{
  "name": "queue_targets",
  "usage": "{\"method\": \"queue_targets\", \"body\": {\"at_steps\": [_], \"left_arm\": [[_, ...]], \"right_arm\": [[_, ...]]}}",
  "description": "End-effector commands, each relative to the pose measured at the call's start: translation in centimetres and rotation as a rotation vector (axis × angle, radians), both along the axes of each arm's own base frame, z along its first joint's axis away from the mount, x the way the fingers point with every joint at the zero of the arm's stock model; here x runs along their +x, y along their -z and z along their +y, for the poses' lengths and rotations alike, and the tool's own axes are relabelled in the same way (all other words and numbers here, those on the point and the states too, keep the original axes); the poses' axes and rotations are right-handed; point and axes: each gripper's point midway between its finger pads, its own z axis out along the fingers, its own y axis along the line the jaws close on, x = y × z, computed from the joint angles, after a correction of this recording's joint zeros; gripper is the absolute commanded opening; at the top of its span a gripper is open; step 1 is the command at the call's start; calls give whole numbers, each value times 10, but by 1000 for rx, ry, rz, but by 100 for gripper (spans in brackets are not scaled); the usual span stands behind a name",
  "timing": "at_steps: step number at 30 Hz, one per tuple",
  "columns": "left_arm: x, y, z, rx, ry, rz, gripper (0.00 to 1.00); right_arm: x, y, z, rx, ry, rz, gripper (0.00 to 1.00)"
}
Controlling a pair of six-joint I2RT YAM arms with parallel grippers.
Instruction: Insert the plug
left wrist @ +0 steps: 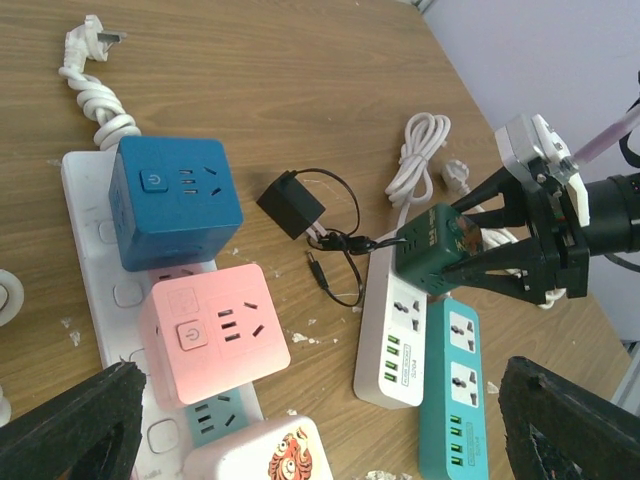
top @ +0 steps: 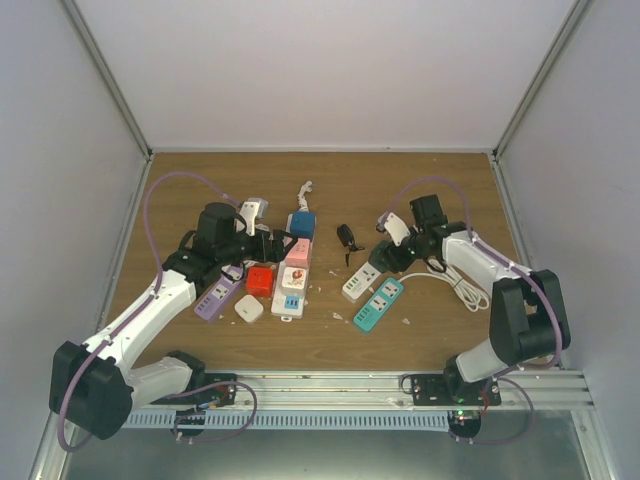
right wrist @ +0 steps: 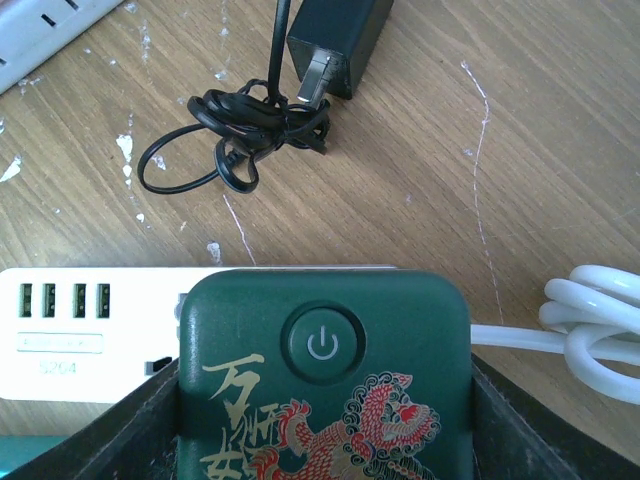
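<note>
Item 1. Right gripper [right wrist: 325,425]: jaws clamped on the two sides of the green cube plug [right wrist: 320,345], power button and dragon print facing the wrist camera.

Item 2. Green cube plug: over the cord end of the white power strip [right wrist: 70,330]. Its underside is hidden here, so whether the prongs are seated cannot be told.

Item 3. The left wrist view adds a side look. The right gripper [left wrist: 520,240] holds the plug [left wrist: 425,240] low on the strip's far end [left wrist: 392,340], seemingly touching it. A teal strip [left wrist: 455,400] lies just beside, at 6 o'clock.

Item 4. Black adapter [right wrist: 335,35] with tangled cord: on the table at 10 o'clock from the plug.

Item 5. Left gripper [left wrist: 320,400]: jaws wide apart, holding nothing, above the pink cube [left wrist: 210,330] and blue cube [left wrist: 175,200].

Item 6. Top view, pose: the right arm's elbow is at 3 o'clock with the forearm reaching toward 10, and the left forearm reaches toward 1.
</note>
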Motion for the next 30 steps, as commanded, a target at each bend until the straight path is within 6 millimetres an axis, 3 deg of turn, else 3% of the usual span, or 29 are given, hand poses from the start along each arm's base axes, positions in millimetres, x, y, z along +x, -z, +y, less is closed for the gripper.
{"method": "queue_targets", "body": {"at_steps": [1,5,14,23,28,30], "left_arm": [[7,-2,2,7,-8,-39,96],[6,-2,2,7,-8,-38,96],[7,-2,3,8,-11,-37,96],[8,-2,5,10,-16,-38,96],[8,-2,5,10,-17,-37,96],[8,-1,6,12,-19,-38,96]], "right_arm": [[-23,27,-20,-101,55,84,38],[-22,35,-23,-121,75,95,39],[-2,50,-52,-297,165,12,35],[-36,95,-44,-273,85,198,30],[-41,100,-37,-246,59,255,31],[-40,99,-38,-251,64,254,35]]}}
